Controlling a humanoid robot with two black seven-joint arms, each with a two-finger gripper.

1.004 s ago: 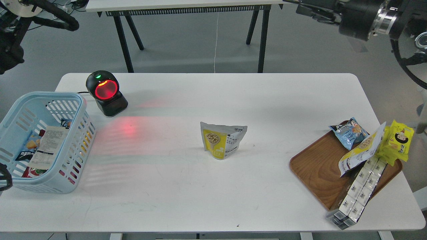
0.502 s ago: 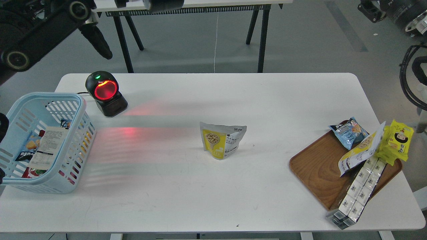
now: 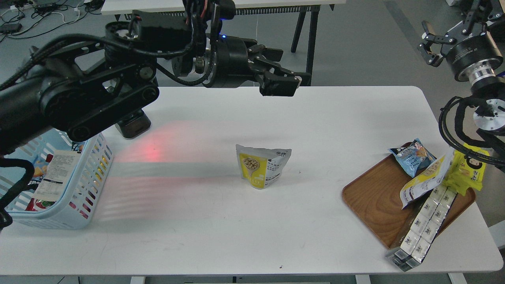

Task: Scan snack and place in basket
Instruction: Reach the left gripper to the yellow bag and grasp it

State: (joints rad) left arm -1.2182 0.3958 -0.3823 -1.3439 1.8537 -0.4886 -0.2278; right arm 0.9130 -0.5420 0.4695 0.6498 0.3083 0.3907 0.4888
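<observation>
The left arm [image 3: 79,98] is covering most of the scanner [image 3: 132,124] (only its base is showing) and the basket's [image 3: 85,185] far rim; the basket's left side is running off-frame.

The left arm [image 3: 98,94] reaches in from the left edge, stretching rightward across the far side of the scene. Its hand [image 3: 282,81] points right, held aloft, fingers wide apart with nothing between them. The right arm [image 3: 473,79] rises at the far right edge; its hand [image 3: 430,45] is spread, empty, facing left.
</observation>
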